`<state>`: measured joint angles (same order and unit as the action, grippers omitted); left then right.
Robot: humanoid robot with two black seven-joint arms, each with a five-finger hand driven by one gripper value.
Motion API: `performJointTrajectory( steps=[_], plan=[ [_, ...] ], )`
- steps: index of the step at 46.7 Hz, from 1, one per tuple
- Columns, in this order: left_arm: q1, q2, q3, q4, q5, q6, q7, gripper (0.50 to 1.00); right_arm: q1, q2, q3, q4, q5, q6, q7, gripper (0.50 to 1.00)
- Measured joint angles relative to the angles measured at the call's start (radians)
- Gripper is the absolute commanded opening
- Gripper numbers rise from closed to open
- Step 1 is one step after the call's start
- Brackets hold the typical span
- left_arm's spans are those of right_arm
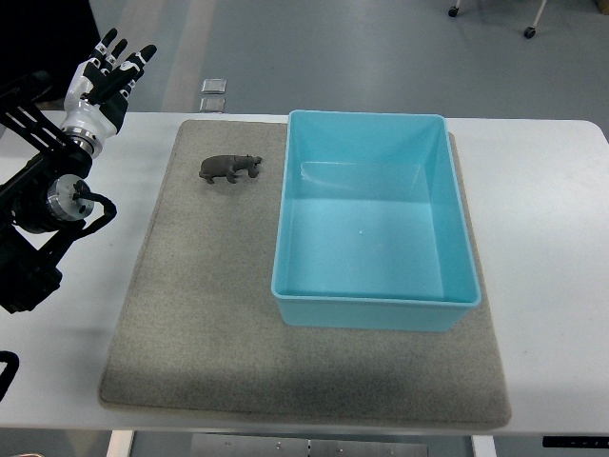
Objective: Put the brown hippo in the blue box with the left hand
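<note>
The left hand (108,69) was raised at the far left corner of the white surface (547,200), its arm coming in from the left edge of the picture. Its fingers (121,55) were spread and straight, pointing away from the robot, and they grasped nothing. The hand was well apart from the hippo (229,168).

The hippo stood upright on its legs on a grey mat (200,314), near the mat's far left part. Its head pointed to the right, toward the box (373,295). It was just beside the far left corner of the box but not touching it.

The box, a light blue open tub, sat on the right part of the mat, with its far edge near the mat's far edge. Nothing lay inside it; its floor showed only reflections.

Beyond the surface, on the floor, two small square plates (213,94) lay near the mat's far edge, and chair casters (529,31) showed at the top right. The right hand was out of the picture.
</note>
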<state>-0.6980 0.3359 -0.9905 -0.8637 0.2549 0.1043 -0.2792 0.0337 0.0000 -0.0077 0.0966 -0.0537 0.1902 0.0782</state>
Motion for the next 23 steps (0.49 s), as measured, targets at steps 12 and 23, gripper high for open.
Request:
performJointTrajectory(
  steps=[12, 23],
  plan=[
    [-0.002, 0.0, 0.0, -0.016, 0.0, 0.0, 0.0, 0.996, 0.0, 0.0, 0.0, 0.0, 0.0, 0.0, 0.0, 0.936],
    [-0.003, 0.0, -0.001, -0.024, -0.001, -0.001, 0.0, 0.996, 0.0, 0.0, 0.0, 0.0, 0.0, 0.0, 0.0, 0.936]
  ],
)
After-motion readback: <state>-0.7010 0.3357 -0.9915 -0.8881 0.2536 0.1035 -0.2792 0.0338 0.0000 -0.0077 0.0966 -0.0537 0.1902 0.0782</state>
